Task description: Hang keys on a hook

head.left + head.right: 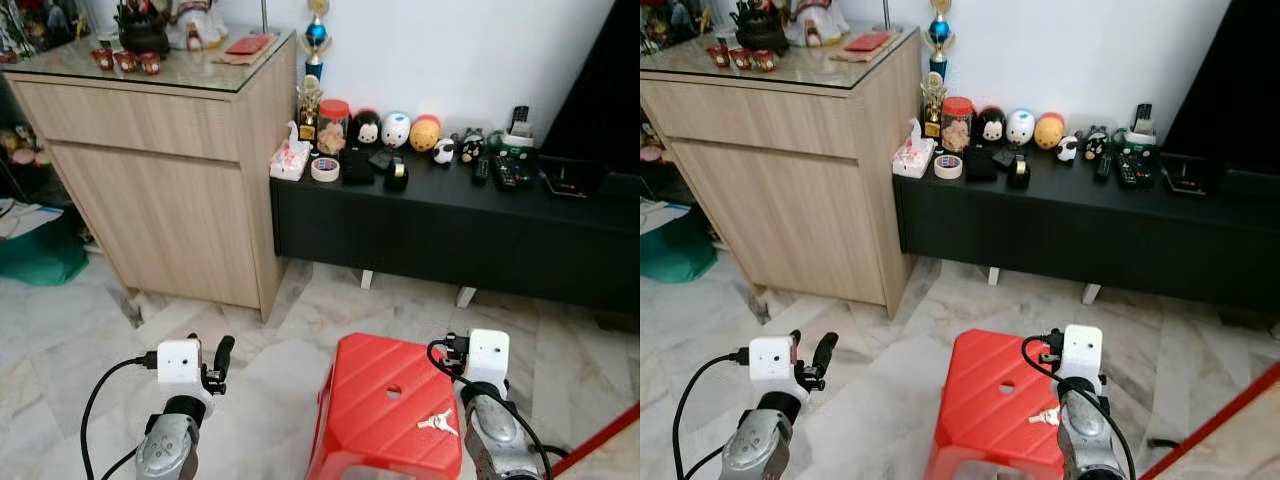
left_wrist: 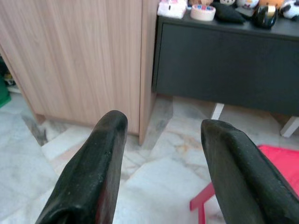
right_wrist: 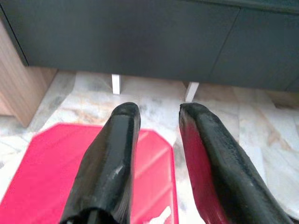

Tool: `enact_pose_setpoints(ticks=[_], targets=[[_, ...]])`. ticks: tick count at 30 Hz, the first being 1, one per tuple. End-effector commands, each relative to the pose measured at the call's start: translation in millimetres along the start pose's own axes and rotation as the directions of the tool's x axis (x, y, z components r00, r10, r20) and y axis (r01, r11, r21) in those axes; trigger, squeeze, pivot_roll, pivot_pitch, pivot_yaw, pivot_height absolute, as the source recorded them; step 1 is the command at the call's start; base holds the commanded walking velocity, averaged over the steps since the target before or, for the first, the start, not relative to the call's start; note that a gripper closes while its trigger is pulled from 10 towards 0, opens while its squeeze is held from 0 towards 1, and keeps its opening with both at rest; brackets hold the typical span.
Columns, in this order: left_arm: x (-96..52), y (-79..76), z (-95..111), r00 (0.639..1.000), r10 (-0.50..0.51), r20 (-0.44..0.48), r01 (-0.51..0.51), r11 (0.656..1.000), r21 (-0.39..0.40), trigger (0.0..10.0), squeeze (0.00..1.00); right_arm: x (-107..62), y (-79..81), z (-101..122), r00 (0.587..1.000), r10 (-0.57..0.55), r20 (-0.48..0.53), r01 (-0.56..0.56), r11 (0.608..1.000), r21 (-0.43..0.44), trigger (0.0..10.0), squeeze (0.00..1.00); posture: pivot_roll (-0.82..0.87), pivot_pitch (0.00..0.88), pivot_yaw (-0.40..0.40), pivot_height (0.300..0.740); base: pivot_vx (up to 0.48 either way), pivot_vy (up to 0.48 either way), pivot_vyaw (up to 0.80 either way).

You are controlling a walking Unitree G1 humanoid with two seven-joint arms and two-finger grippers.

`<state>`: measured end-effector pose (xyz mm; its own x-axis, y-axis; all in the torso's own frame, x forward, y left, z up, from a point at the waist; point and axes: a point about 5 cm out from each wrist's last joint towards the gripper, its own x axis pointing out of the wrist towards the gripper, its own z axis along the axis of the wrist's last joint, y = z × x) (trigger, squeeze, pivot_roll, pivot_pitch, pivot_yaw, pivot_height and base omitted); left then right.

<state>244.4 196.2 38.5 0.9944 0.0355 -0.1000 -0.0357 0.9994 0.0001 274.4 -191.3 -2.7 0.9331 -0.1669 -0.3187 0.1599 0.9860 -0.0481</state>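
A small bunch of silver metal keys [image 1: 437,422] lies on the ribbed red plastic stool [image 1: 375,400] standing on pale marble floor tiles [image 1: 70,330], just beside the right end effector [image 3: 156,121], fingers narrowly apart and empty, while the left end effector [image 2: 161,135] gapes wide near a light wooden cabinet [image 1: 170,190].

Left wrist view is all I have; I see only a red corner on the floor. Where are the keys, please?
Observer: The keys lie on the red stool, near its right edge.
Operator: Is the right gripper close to them?
Observer: The right gripper hangs open and empty over the stool's right side, not touching the keys.
Operator: What is on top of the wooden cabinet?
Observer: Small red cups stand on the wooden cabinet.
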Motion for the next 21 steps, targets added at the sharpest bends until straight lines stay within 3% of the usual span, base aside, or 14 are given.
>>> enact_pose_setpoints(ticks=[1, 21], targets=[[-0.6, -0.1, -4.6, 1.0, 0.003, -0.019, -0.003, 1.0, 0.006, 10.0, 0.0, 2.0, -0.9, 2.1, 1.0, -0.015, 0.0, 0.015, 1.0, 0.001, 10.0, 0.0, 0.05, 0.0, -0.063, 0.646, 0.0, 0.0, 0.0], [3.4, -6.4, -8.8, 0.998, -0.008, -0.061, 0.011, 0.999, 0.04, 10.0, 0.0, 3.8, 6.9, 2.5, 1.0, 0.016, -0.011, -0.017, 1.0, -0.001, 10.0, 0.0, 0.05, 0.0, -0.062, 0.646, 0.0, 0.0, 0.0]])
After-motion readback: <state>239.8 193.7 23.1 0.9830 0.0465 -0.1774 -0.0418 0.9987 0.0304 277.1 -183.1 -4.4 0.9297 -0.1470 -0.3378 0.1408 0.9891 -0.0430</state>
